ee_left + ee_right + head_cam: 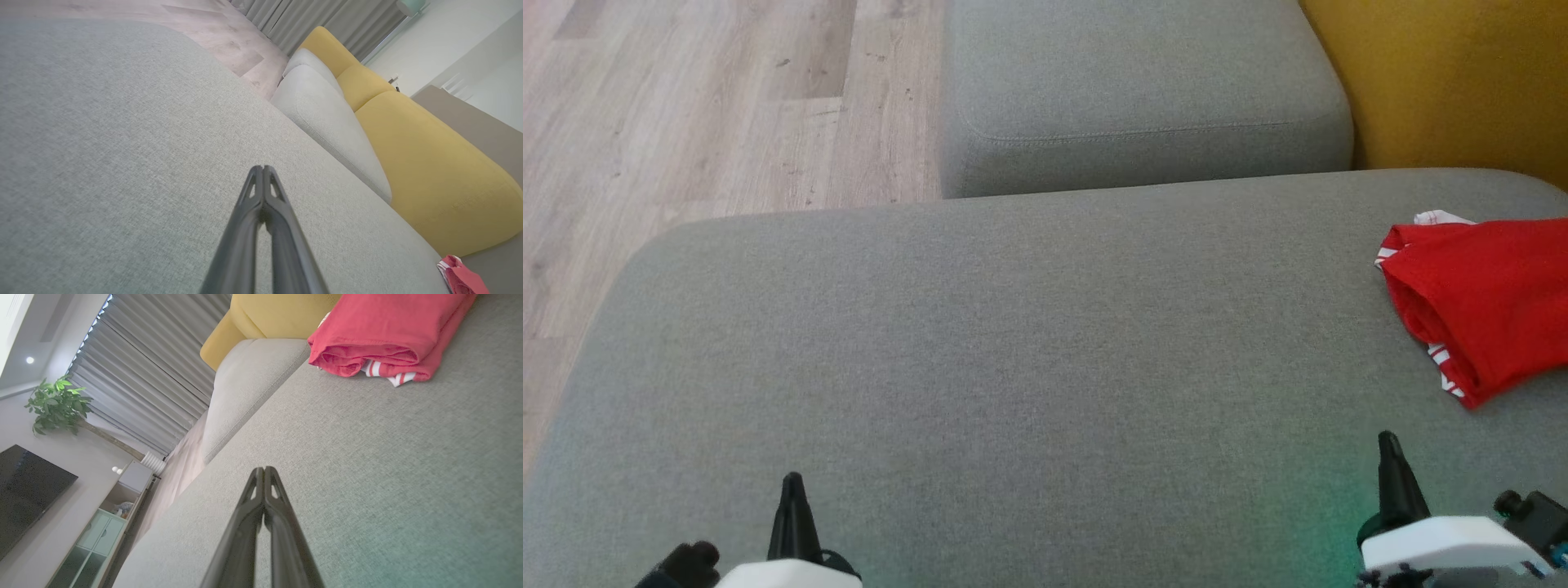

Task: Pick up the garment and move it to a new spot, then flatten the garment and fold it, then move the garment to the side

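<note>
At the bottom of the frame, the left fingers (792, 492) and right fingers (1391, 454) are pressed together, holding nothing, over the grey sofa seat (1013, 343). Farther off, the red garment (1486, 302) lies at the right edge, seemingly folded and partly cut off.

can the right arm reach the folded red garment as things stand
Probably yes: the folded red garment with white-striped trim lies ahead of the shut right pincer, with only bare grey fabric cushion between them. The pincer would need to open first.
</note>
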Motion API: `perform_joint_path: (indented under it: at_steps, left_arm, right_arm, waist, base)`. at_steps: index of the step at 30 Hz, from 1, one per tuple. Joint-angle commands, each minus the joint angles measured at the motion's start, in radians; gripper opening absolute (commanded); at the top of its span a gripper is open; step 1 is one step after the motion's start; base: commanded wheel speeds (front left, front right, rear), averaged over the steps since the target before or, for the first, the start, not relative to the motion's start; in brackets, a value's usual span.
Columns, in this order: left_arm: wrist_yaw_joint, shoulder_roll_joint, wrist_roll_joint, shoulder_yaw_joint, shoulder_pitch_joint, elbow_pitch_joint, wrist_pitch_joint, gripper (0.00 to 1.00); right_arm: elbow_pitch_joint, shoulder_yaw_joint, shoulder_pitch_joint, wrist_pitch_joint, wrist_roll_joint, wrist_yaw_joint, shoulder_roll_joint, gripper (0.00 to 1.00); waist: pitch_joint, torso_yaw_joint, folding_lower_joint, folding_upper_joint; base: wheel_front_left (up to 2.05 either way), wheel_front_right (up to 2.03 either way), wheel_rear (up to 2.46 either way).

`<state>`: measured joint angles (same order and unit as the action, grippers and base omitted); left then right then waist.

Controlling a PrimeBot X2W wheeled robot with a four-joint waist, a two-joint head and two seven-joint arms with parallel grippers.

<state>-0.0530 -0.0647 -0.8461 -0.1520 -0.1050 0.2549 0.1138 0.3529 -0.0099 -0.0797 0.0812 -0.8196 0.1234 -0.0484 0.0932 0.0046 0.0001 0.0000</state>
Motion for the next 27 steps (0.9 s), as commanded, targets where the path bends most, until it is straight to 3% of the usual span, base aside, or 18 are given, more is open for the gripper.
perform_joint_path:
  at_steps: [1, 27]
  left_arm:
    - [0.008, -0.012, -0.026, 0.033, 0.058, -0.027, -0.006, 0.00]
    - [0.075, -0.014, -0.318, 0.105, 0.116, -0.021, -0.077, 0.00]
  right_arm:
    - [-0.040, 0.002, 0.064, -0.005, -0.028, 0.004, -0.004, 0.00]
    - [-0.066, -0.038, 0.111, -0.077, -0.316, 0.005, -0.003, 0.00]
  waist:
    - [-0.002, 0.000, -0.0001, 0.0000]
    - [-0.037, -0.002, -0.0001, 0.0000]
  base:
    - [0.00, 0.00, 0.00]
    - [0.00, 0.00, 0.00]
